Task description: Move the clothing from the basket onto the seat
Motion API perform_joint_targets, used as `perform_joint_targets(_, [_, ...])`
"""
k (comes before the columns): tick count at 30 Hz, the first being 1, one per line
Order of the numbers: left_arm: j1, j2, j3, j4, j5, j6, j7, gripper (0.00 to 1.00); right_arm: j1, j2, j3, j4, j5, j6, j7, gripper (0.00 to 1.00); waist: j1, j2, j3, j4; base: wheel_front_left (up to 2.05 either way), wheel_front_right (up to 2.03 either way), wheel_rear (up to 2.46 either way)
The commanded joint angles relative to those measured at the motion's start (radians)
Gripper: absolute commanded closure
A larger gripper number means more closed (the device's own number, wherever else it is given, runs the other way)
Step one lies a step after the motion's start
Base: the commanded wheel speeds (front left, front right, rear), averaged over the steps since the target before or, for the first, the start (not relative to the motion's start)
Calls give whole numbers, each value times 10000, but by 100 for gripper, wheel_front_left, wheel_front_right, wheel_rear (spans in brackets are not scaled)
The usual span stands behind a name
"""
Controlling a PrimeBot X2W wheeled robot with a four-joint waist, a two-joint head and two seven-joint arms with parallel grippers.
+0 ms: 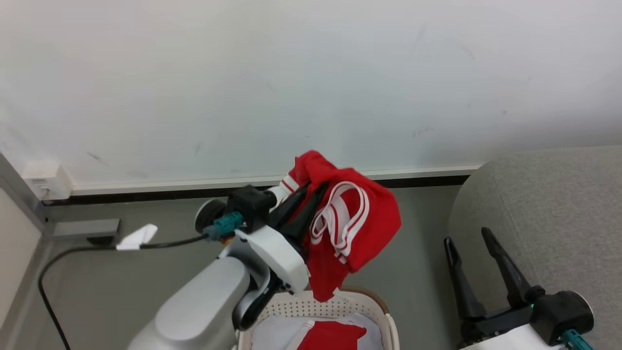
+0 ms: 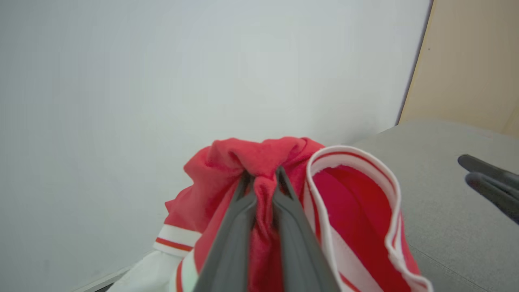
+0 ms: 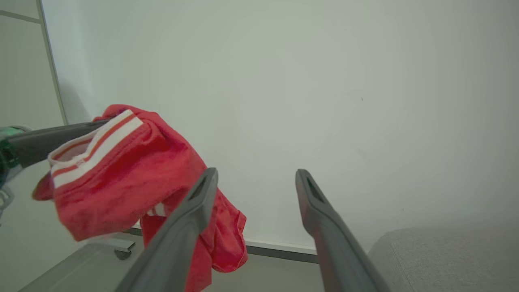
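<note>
Left hand (image 2: 262, 176) is pinching a red garment (image 1: 369, 223), holding it above the basket (image 1: 375, 297), left of the seat (image 1: 549, 204). Right hand (image 1: 466, 236) is sitting spread and empty at the seat's edge. The frame edge is cutting off the basket and more red clothing (image 1: 330, 336) inside.

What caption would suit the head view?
Left gripper holds a red garment above the basket, beside the grey seat.

Bare floor (image 1: 418, 243) lies open left of the seat (image 1: 549, 204). The right gripper (image 1: 466, 236) stands at the seat's left edge; the wall (image 1: 311, 73) closes behind the seat.
</note>
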Motion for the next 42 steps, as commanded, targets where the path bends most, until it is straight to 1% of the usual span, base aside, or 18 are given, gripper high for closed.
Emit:
perform_joint_targets(1, [-142,156,92,-288,-88,84,57,100,122,-72,91,56,-99,-21,2,0,2,0,-21,74,0,0,0])
perform_joint_targets(7, [-215,435,346,-1220,-260,340,293,100,101,-71,431,209,-210,-21,2,0,2,0,29,182,0,0,0])
perform_joint_targets(16, [75,644,322,-1916,-377,491,505,100,-134,-65,802,618,-244,-21,2,0,2,0,109,299,0,0,0])
perform_joint_targets(24, [258,434,50,-2205,-484,350,667,100,-469,-382,1495,1499,-121,-21,1,0,2,0,169,645,0,0,0])
perform_joint_targets(29, [449,210,-284,-2338,-473,255,653,100,-1073,-610,2132,2101,-6,-21,1,0,2,0,189,911,0,0,0])
perform_joint_targets(32, [546,52,-480,-2396,-486,188,681,100,-1473,-674,2508,2669,146,-21,1,0,2,0,162,1101,0,0,0])
perform_joint_targets(36, [606,-116,-697,-2472,-513,98,742,100,-1907,-717,2619,3153,252,-21,2,0,2,0,98,1412,0,0,0])
perform_joint_targets(42, [790,-274,-1022,-2586,-546,-22,843,100,-2217,-854,2694,3458,153,-21,2,0,2,0,42,1798,0,0,0])
